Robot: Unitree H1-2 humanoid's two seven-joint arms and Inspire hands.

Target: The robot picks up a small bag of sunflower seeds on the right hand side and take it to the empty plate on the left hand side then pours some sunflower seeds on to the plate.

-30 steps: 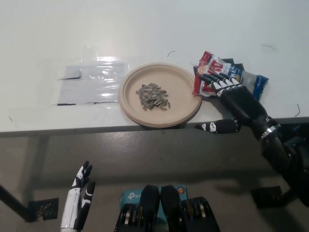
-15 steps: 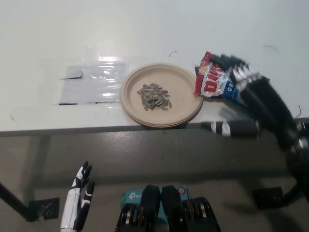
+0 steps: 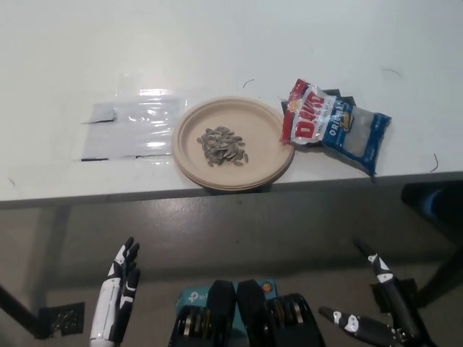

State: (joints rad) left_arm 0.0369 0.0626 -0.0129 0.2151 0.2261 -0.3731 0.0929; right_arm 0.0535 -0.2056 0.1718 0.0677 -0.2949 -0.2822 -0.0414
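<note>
You'll find the bag [image 3: 334, 126] flat on the desk [image 3: 217, 43], touching the plate's [image 3: 264, 168] right rim; seeds [image 3: 222, 145] already lie on the plate. It looks light, soft and crinkly: pinch a sealed edge. Both robot hands hang below the plate, fingers spread, holding nothing: left [image 3: 117, 300], right [image 3: 376, 307].

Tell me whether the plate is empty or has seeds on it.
Not empty: a small pile of seeds lies near the middle of the plate.
</note>
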